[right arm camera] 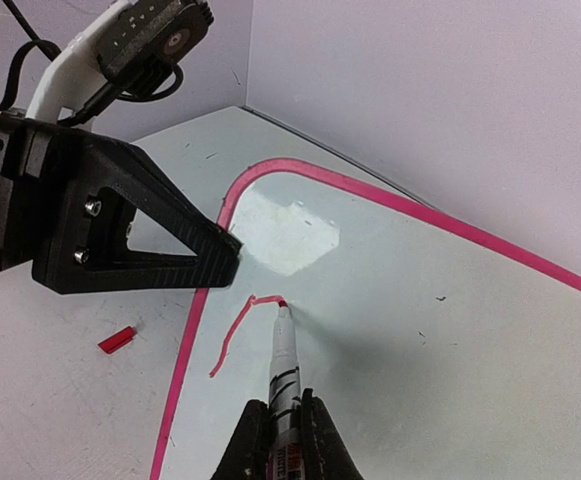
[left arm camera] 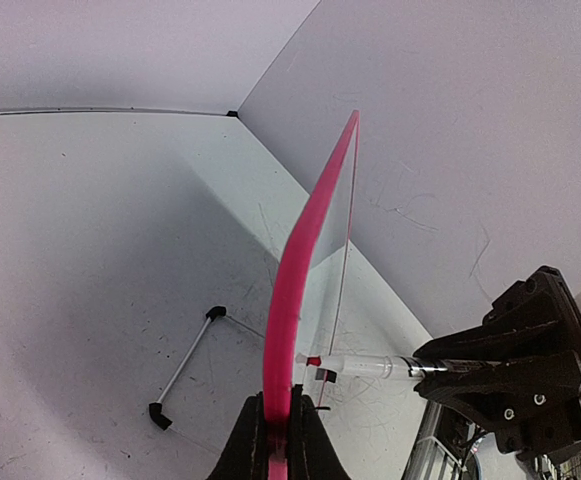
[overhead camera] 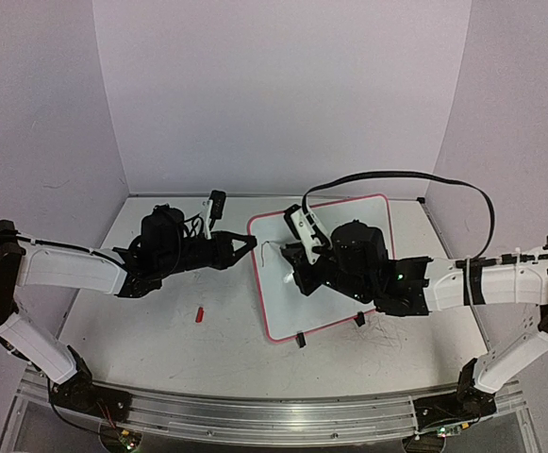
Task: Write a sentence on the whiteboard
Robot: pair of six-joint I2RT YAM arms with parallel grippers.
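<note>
White tabletop [overhead camera: 160, 330]; left jaws pinch pink-framed whiteboard [overhead camera: 278, 302], right jaws pinch marker [right arm camera: 284, 360] (1 red stroke [right arm camera: 228, 340]).

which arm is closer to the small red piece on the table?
Left. The left gripper clamps the whiteboard's left edge, with the red piece just near-side of that arm. The right gripper holds a marker over the whiteboard, farther off.

No legible text anywhere. On the whiteboard [right arm camera: 450, 330], only one curved red stroke [right arm camera: 232, 335], no readable letter. The marker [right arm camera: 285, 368] barrel bears dark bands and print, too blurred to read.
</note>
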